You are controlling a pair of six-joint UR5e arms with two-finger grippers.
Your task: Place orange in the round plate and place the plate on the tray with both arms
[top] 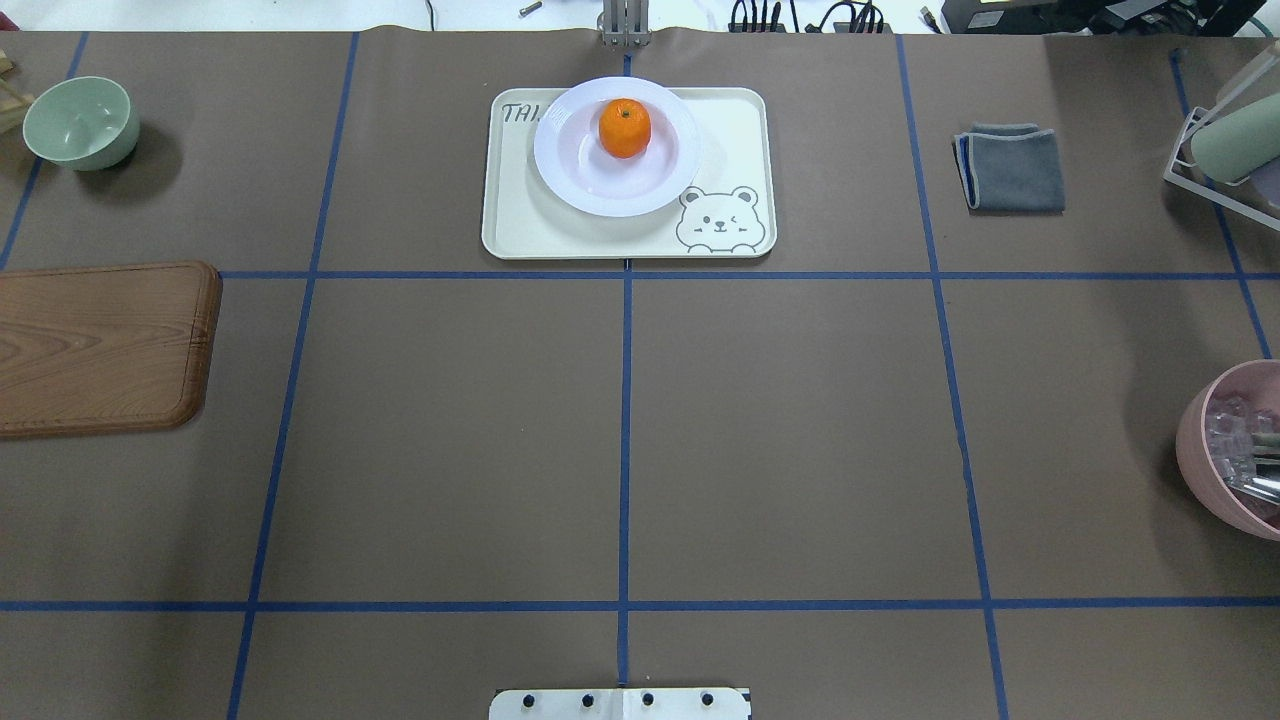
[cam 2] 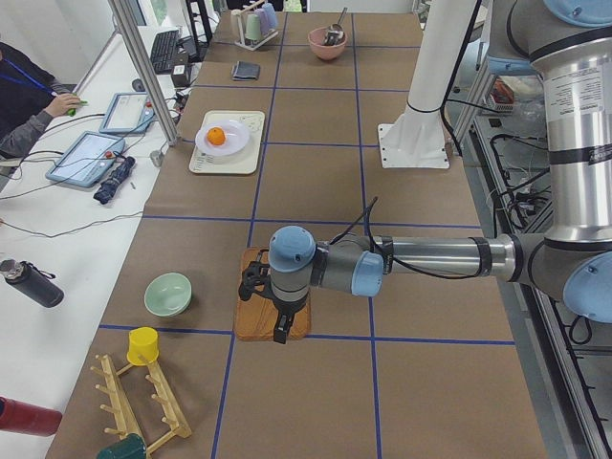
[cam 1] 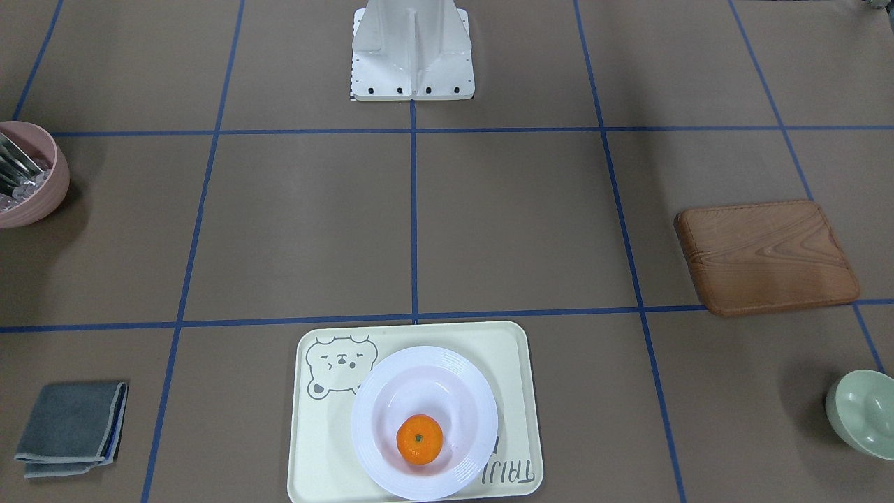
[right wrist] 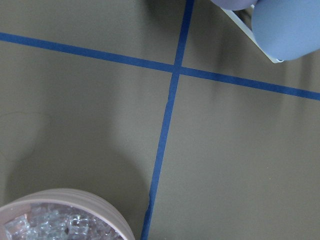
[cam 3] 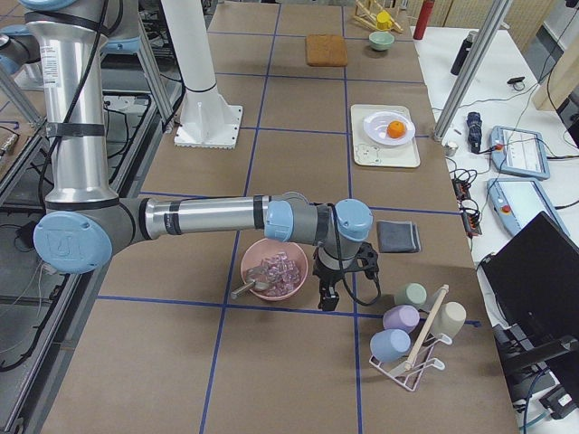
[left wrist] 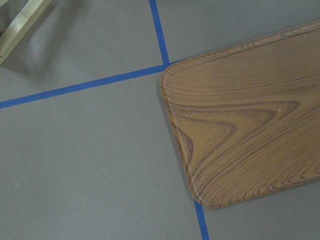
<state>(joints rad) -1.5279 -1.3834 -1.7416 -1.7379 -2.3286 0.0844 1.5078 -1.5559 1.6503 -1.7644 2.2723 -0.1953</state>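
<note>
Though dotted with odds and ends, looks settled all across the brown table [top: 800, 450]. Picking out the left arm [cam 2: 421, 258] next: stretched high and far out to its own side, left pincer [cam 2: 281, 323] hanging over the wooden board [left wrist: 250, 125]. Cannot tell whether spread or clenched from this side angle alone.

Same story with the right arm [cam 3: 199, 217]: reaching out the opposite way, right pincer [cam 3: 327, 291] pointing down just beside the pink bowl [cam 3: 270, 271]. Again, cannot tell whether released or closed. Both well apart from the action.

Moving in to the tray [top: 735, 140], sitting mid-table on the side far from the robot's base. Carrying the plate [top: 570, 175], set toward the lettered end and covering part of the writing, with the bear drawing in plain sight. Hard to say whether riding up on the tray's outer lip or lying flat inside it. Cradling the orange [top: 624, 128] in its sunken middle, stem dot up.

Reads as job finished, or all but. To close out well: keep both arms wide and high. No sweeping across the tray, no nudging the plate. Check for a flat seat before calling it.
</note>
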